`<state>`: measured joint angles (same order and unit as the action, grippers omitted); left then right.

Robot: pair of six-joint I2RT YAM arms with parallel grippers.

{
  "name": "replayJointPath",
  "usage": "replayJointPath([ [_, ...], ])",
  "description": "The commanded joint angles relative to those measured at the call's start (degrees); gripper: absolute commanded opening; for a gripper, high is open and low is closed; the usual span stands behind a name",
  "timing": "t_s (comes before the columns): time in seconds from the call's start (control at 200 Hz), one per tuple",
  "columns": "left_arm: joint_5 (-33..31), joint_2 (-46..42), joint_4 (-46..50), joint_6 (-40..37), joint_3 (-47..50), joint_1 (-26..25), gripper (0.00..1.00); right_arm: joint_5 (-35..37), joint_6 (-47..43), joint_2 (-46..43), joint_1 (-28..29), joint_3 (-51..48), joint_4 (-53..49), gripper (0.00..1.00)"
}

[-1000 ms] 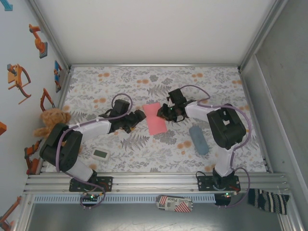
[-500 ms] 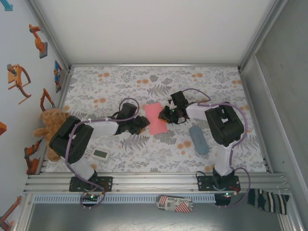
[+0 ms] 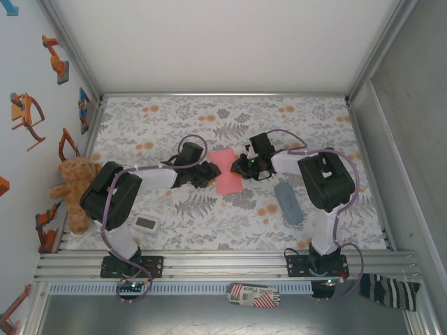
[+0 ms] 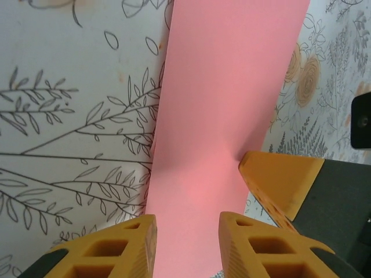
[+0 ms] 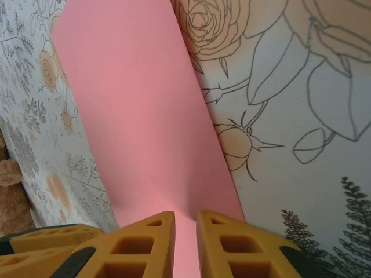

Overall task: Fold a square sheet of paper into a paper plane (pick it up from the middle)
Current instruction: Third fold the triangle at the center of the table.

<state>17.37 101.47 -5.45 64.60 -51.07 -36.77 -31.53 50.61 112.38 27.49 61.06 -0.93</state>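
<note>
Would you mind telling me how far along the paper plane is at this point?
Done: the paper looks folded into a narrow strip. In hand: the right gripper is closing on one long edge; the left gripper straddles the other, jaws apart. Remaining: nose and wings, no dart shape yet.

In the top view my left gripper (image 3: 207,174) covers the 9 o'clock edge of the square sheet of paper (image 3: 226,171), and my right gripper (image 3: 241,169) covers its 3 o'clock edge. In the right wrist view the sheet leaves the picture at 6 o'clock between my fingers (image 5: 136,243), so I cannot tell if they pinch it. The teddy bear (image 5: 10,197) is cut off at 8 o'clock there.
</note>
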Motion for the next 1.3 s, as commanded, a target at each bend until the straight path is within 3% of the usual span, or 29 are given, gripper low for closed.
replayJointPath([
  [0.0,-2.18,0.92,3.93,-3.90,-1.21,1.00,0.36,4.19,0.27,1.69,-0.68,-2.45,-4.07,0.18],
  [0.541,6.11,5.80,-0.94,-5.26,-2.17,1.20,0.32,4.28,0.40,1.60,-1.03,-2.22,-3.82,0.16],
  [0.926,11.25,1.00,-6.27,-7.12,3.72,1.23,0.32,4.13,0.54,1.90,-1.03,-2.12,-3.82,0.16],
  [1.297,12.28,3.89,-10.59,-4.79,2.16,1.38,0.30,4.02,0.63,1.79,-0.97,-2.22,-3.73,0.16],
])
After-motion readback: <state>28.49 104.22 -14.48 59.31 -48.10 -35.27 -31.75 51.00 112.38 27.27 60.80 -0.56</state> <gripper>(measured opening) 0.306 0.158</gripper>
